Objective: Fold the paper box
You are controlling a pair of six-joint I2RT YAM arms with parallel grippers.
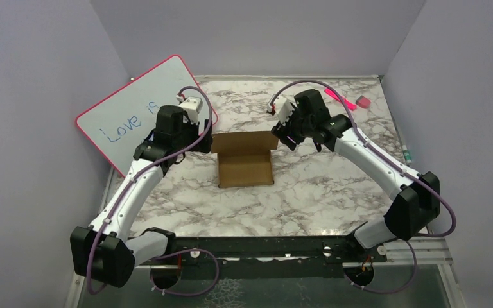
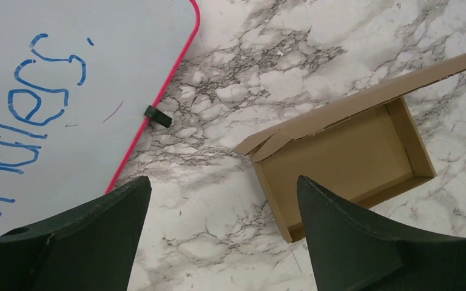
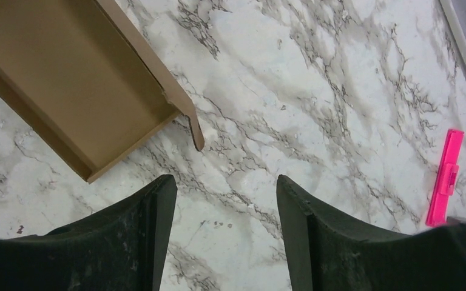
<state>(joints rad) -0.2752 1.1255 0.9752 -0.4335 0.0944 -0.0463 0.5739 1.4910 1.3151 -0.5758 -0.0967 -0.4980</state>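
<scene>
Paper box (image 1: 246, 168) is lying open in the middle of the marble tabletop (image 1: 321, 192), its far flap running left to right, with the left fingers (image 2: 97, 236) and right fingers (image 3: 340, 242) hanging apart, empty, just outside its far corners, about equally near.

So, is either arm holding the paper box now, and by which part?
Nothing is held. The left gripper and the right gripper are both open above the marble table; the paper box lies on it, gripped by neither.
</scene>
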